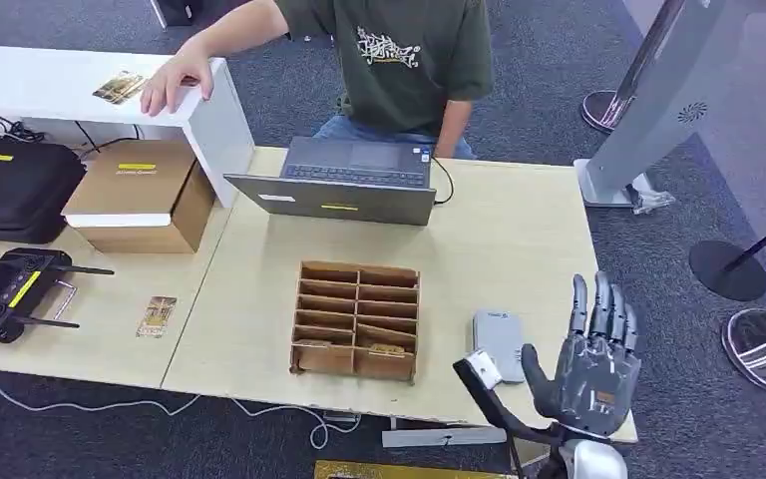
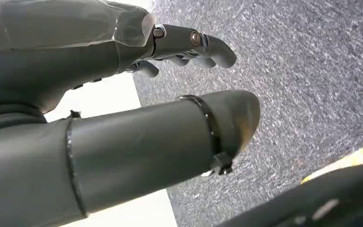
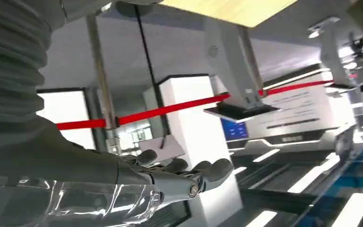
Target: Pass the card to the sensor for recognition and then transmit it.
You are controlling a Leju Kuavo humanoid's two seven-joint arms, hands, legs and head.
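A pale wooden desk [image 1: 519, 249] stands on dark grey carpet [image 1: 578, 80], with a white shelf unit [image 1: 209, 120] at its far left corner and a grey kiosk stand [image 1: 658, 100] off to the right. On the desk sit an open grey laptop [image 1: 344, 180], a brown cardboard box [image 1: 140, 195], a black case [image 1: 10, 185], a black handheld controller [image 1: 5, 289] and a brown slotted cardboard card rack [image 1: 356, 319]. A small patterned card [image 1: 157, 316] lies flat on the desk left of the rack, and another card [image 1: 120, 87] lies on the shelf beside a person's hand [image 1: 175, 80]. The flat grey card sensor [image 1: 500, 342] lies just right of the rack. The robot's right hand [image 1: 593, 359] is raised near the desk's front right corner, fingers straight and spread, holding nothing. The left hand [image 2: 123, 94] hangs over carpet, fingers loosely extended and apart, holding nothing.
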